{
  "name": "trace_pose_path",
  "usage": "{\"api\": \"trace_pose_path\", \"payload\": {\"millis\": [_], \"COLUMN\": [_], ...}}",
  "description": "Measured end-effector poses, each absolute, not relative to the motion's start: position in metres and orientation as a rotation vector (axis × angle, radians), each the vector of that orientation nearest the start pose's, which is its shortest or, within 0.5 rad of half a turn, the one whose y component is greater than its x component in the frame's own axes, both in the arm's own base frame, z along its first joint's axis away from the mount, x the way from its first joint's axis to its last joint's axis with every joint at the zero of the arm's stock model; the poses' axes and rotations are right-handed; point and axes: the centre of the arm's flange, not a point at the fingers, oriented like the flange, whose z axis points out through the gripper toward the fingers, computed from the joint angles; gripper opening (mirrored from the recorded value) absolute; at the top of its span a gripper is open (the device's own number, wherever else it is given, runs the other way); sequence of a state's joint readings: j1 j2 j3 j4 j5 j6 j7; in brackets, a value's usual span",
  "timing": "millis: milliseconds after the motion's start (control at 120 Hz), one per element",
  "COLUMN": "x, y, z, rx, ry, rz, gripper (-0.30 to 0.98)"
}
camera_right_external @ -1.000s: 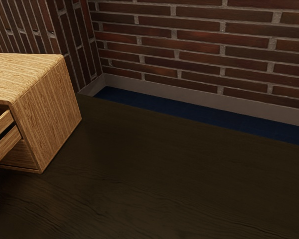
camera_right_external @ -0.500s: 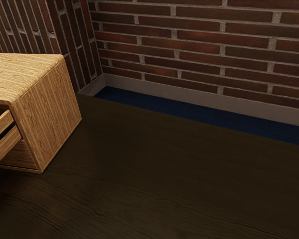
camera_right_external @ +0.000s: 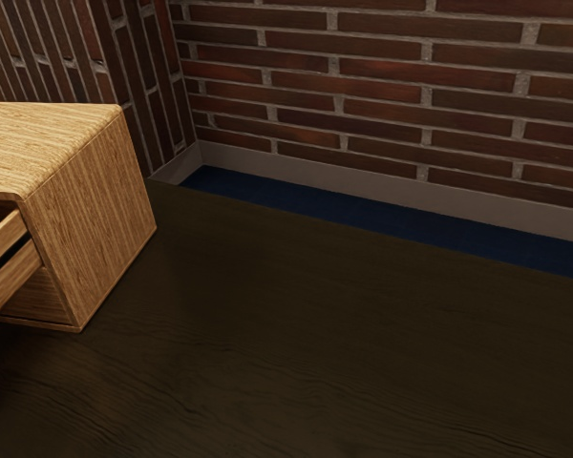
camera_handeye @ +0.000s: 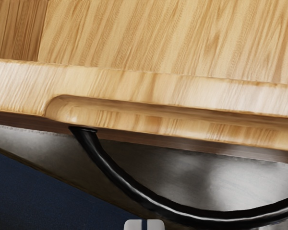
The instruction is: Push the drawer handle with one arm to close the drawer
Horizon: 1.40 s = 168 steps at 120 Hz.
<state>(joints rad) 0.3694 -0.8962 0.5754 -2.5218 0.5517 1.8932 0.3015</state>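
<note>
Here we are, folks: at nine o'clock in the exterior view stands the wooden cabinet [camera_right_external: 94, 221], an open drawer [camera_right_external: 11, 281] jutting out toward eight! In the wrist view, our claw [camera_handeye: 144, 224] has its tips pressed together, near the curved black handle [camera_handeye: 134, 191].

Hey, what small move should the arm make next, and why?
Probably a gentle push on the black handle toward the cabinet: the drawer sticks out of it, and the gripper is right by the handle's curve. I can't tell whether they touch.
</note>
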Motion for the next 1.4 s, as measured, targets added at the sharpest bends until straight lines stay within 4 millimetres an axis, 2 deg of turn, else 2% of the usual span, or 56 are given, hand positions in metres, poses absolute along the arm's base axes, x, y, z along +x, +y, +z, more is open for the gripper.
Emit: {"api": "trace_pose_path", "payload": {"millis": [475, 1400], "x": [0.169, 0.240], "y": [0.333, 0.339], "z": [0.528, 0.525], "rx": [-2.889, -2.917], "ry": [-0.500, -0.359], "rz": [-0.151, -0.109], "gripper": [-0.10, -0.10]}}
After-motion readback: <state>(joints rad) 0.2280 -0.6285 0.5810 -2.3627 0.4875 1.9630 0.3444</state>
